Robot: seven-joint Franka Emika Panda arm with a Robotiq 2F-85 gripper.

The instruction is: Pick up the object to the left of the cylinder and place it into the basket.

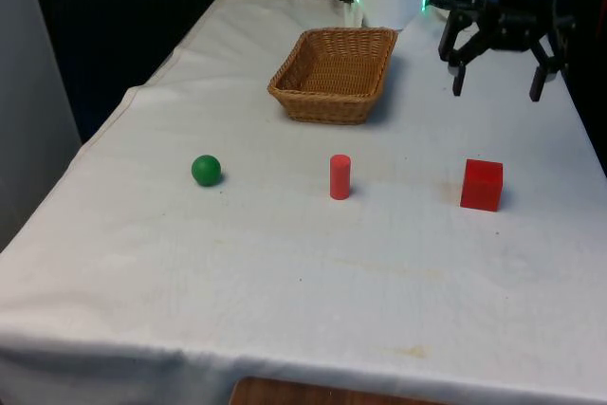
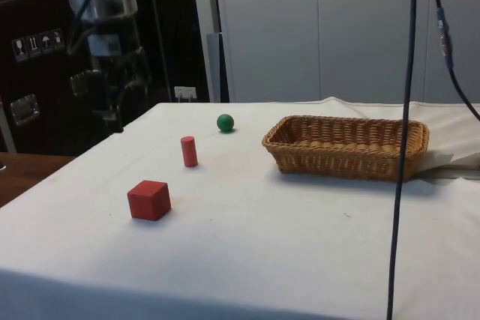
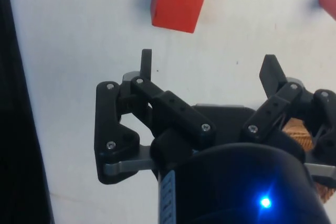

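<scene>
Currently the gripper (image 1: 497, 81) hangs high above the table's far corner on the front view's right, fingers (image 3: 145, 64) spread apart and empty, ready to close on a target. Cube (image 1: 482, 184) lies nearest below it. Cylinder (image 1: 340, 177) stands mid-row. Ball (image 1: 206, 170) sits at the front view's left, well apart from the basket (image 1: 334, 76).

Green ball (image 1: 206, 170), red cylinder (image 1: 340, 176), red cube (image 1: 482, 185) in a row; basket (image 1: 334, 75) behind.
</scene>
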